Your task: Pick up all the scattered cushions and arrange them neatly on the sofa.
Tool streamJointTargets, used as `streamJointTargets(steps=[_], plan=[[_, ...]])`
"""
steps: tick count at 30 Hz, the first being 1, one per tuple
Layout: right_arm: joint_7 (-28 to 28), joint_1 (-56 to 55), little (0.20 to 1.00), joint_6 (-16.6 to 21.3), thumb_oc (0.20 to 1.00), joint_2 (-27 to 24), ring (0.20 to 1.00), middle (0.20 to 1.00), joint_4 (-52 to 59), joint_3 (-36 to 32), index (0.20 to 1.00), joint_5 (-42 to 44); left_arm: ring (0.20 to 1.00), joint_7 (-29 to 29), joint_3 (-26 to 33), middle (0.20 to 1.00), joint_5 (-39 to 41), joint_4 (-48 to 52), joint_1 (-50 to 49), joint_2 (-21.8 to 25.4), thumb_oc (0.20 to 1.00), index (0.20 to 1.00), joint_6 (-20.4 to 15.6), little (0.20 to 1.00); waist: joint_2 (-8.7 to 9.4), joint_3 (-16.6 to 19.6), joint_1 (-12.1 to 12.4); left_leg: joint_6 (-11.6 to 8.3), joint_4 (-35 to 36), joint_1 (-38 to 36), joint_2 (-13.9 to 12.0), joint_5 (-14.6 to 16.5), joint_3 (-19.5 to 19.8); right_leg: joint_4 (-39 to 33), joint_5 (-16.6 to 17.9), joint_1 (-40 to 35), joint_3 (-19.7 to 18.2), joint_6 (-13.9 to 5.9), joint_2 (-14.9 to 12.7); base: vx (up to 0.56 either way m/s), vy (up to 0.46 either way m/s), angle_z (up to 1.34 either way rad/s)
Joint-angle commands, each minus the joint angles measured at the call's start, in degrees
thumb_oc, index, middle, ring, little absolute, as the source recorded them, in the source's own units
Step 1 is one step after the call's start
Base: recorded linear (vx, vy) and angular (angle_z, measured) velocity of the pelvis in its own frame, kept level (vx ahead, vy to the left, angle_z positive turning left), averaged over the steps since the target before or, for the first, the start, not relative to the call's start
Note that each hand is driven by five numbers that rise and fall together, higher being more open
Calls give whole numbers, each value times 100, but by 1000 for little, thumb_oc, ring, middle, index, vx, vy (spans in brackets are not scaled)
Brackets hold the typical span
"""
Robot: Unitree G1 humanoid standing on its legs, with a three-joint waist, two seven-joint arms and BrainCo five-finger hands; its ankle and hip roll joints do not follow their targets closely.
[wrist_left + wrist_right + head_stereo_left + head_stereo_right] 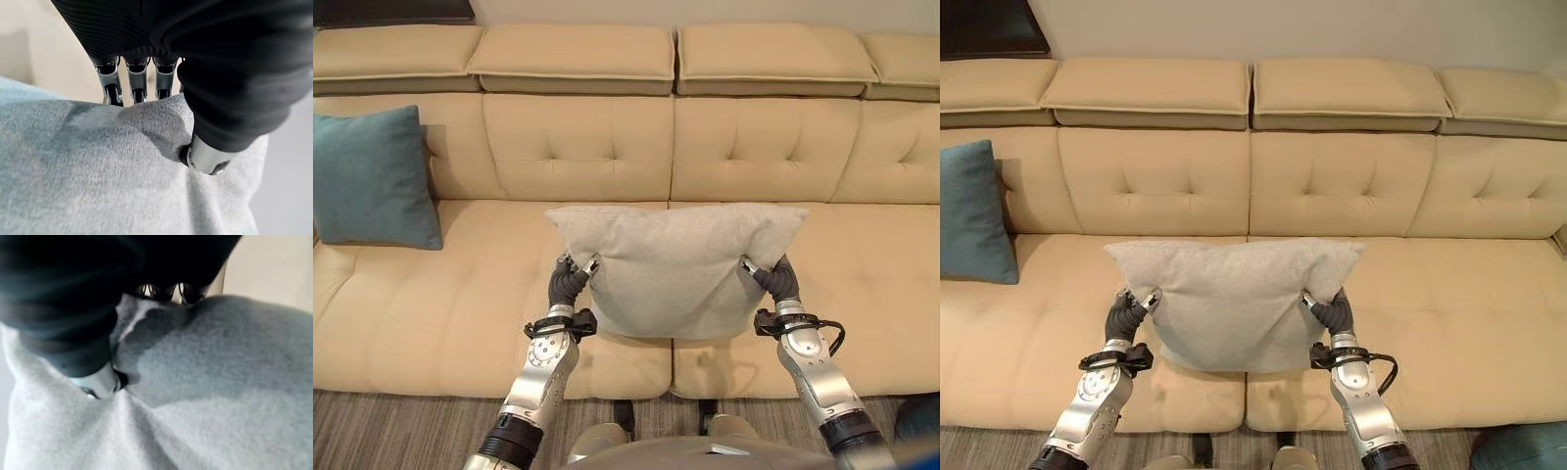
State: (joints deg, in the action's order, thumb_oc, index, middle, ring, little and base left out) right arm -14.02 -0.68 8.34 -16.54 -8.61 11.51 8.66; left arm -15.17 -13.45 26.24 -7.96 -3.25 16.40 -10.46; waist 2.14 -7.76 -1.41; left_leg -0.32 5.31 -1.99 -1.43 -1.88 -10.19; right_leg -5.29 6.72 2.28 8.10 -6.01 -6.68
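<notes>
A light grey cushion [675,269] hangs in the air over the front of the beige sofa [754,147], held between both hands. My left hand [570,282] pinches its left edge, with the thumb [205,156] pressed into the grey cloth [98,171] and the fingers [113,85] behind it. On the other side my right hand [775,279] grips the right edge, its thumb [100,382] dug into the fabric [220,391]. A teal cushion [374,178] leans upright against the sofa's backrest at the far left.
The sofa seat [862,284] stretches wide to the right of the held cushion, and there is room between it and the teal one. A striped grey rug [391,431] lies before the sofa. Something teal [1523,448] sits on the floor at the lower right.
</notes>
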Motion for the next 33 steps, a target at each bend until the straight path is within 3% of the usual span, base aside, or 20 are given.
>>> streamJointTargets(steps=[1,6,14,18,25,33], plan=[[51,335,200,519,200,79,200,200,650,-112,200,-62,200,224,-181,200,-227,664,431,13,200,200,-477,200,-33,246,-37,-59,-171,33,165,465,201,646,-669,-20,89,-339,-81,91,-91,12],[-143,664,200,543,200,-63,200,200,739,-93,200,-136,200,-19,-285,200,-486,546,1000,18,200,200,-508,200,-87,218,-110,-156,-76,28,79,439,226,468,-702,-80,142,-275,3,48,-81,7],[-1020,2678,200,549,200,-193,200,200,14,341,200,-361,200,-838,-667,200,-603,-252,3067,-8,200,200,-699,200,-137,-138,-113,-238,-111,634,-19,239,309,304,-573,438,116,-217,107,-69,-40,2],[-1495,3963,200,544,200,-341,200,200,-601,492,200,-428,200,-1214,-845,200,-632,-928,4442,289,200,200,-811,200,-148,-273,-93,-271,-131,1152,-15,82,393,349,-468,929,82,-230,140,-95,-11,5],[-2121,5617,200,510,200,-692,200,200,-1436,688,200,-613,200,-1650,-1001,200,-697,-1900,6013,715,200,200,-916,200,-177,-289,-38,-340,-60,1775,26,-150,496,407,-332,1543,104,-258,115,-37,4,2],[-2292,6310,200,391,200,-946,200,200,-1903,849,200,-660,200,-1714,-1061,200,-604,-2420,6622,825,200,200,-945,200,-207,-377,-1,-419,-31,2079,58,-246,575,475,-316,1837,144,-255,71,5,3,6]])
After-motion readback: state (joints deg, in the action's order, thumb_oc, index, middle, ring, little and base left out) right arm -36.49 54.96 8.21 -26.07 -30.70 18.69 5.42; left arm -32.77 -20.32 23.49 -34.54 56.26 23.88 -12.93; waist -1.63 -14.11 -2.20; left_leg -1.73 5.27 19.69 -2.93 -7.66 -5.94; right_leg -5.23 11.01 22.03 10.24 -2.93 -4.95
